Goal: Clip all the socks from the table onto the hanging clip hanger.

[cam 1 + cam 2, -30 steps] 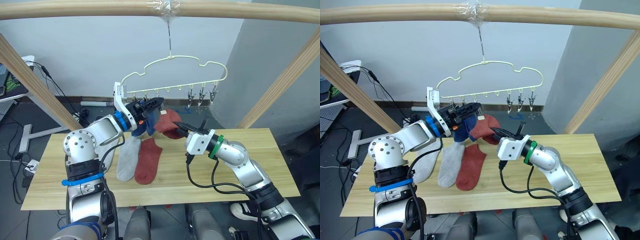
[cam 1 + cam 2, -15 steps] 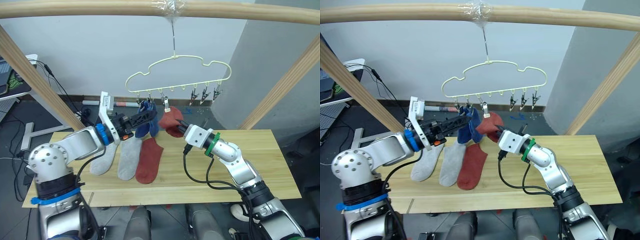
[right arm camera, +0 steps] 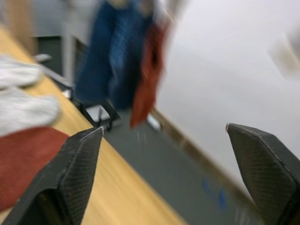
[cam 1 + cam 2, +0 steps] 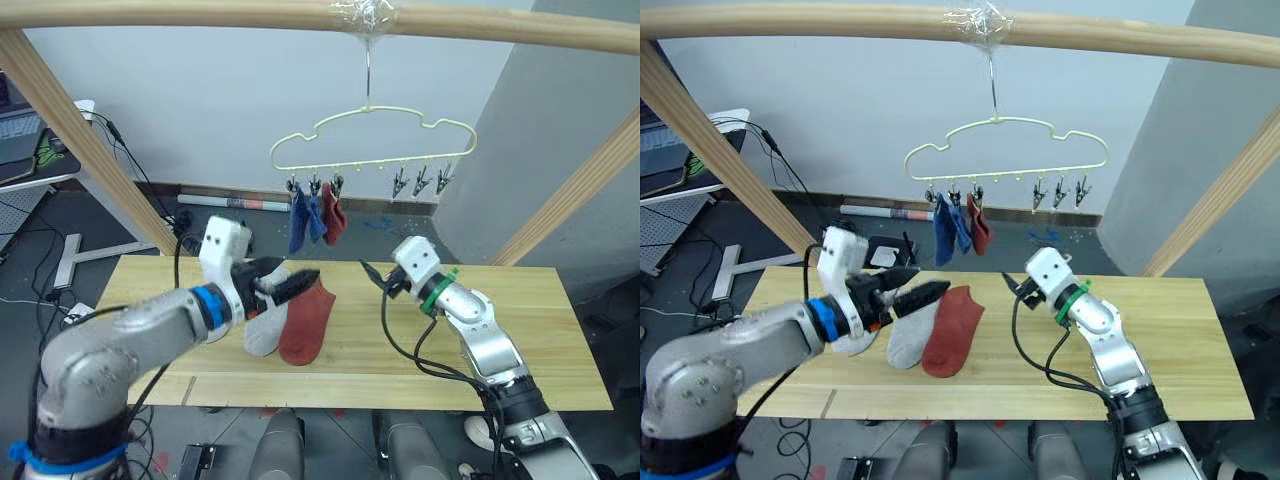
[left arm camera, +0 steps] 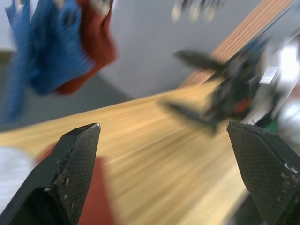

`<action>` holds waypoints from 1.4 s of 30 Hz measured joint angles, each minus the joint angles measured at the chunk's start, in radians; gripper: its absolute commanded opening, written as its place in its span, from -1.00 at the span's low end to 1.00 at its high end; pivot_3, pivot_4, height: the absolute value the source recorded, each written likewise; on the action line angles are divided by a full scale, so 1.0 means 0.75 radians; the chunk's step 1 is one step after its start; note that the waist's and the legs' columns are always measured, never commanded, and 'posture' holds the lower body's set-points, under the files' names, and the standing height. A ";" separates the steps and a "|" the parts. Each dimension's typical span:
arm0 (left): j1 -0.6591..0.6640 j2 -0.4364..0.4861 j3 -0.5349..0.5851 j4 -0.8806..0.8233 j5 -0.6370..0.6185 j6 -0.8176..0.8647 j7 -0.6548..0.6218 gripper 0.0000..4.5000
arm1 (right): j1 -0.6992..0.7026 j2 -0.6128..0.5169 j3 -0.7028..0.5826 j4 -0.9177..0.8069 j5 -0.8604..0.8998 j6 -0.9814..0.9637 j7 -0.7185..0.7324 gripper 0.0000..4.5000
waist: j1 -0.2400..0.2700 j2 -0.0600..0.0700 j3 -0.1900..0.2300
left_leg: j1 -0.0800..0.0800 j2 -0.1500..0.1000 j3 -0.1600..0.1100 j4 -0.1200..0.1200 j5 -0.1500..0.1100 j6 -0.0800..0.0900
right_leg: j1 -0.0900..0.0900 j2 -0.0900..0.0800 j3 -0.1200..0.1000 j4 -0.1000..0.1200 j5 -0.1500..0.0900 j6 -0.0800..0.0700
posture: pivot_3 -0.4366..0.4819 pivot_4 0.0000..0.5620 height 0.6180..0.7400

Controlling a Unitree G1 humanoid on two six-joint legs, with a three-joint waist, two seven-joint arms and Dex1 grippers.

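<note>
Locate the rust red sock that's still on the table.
In the left eye view the rust red sock lies flat on the table, left of centre, beside a light grey sock and just under the left gripper.

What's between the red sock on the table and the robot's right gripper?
Just bare table, seen in the left eye view, between the red sock and the right gripper.

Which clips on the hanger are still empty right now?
The three right-hand clips on the clip hanger are empty. The three left ones hold two blue socks and one rust red sock.
</note>
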 measured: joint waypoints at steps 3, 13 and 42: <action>0.029 0.002 -0.063 -0.009 0.209 -0.198 -0.136 1.00 | 0.000 0.071 -0.051 -0.180 0.069 0.197 -0.065 0.97 | 0.001 0.000 0.000 | 0.000 0.001 0.000 0.001 0.000 0.000 | 0.000 0.000 -0.001 0.000 -0.002 0.004 | 0.23 -0.32 1.00; -0.020 -0.058 -0.137 0.217 0.627 -0.699 -0.439 1.00 | -0.077 0.217 -0.053 -0.403 0.071 0.444 -0.302 0.58 | -0.004 0.001 0.000 | -0.005 0.001 0.000 0.001 0.000 0.000 | -0.003 0.000 -0.001 -0.002 -0.002 0.004 | 0.12 -0.28 1.00; -0.232 -0.199 0.055 0.236 0.334 -0.258 -0.355 1.00 | -0.262 0.291 -0.105 -0.204 0.099 0.455 -0.434 0.22 | -0.021 0.001 0.000 | -0.006 0.001 -0.004 0.003 0.000 0.001 | -0.003 0.000 -0.005 0.000 0.001 0.003 | 0.21 -0.19 1.00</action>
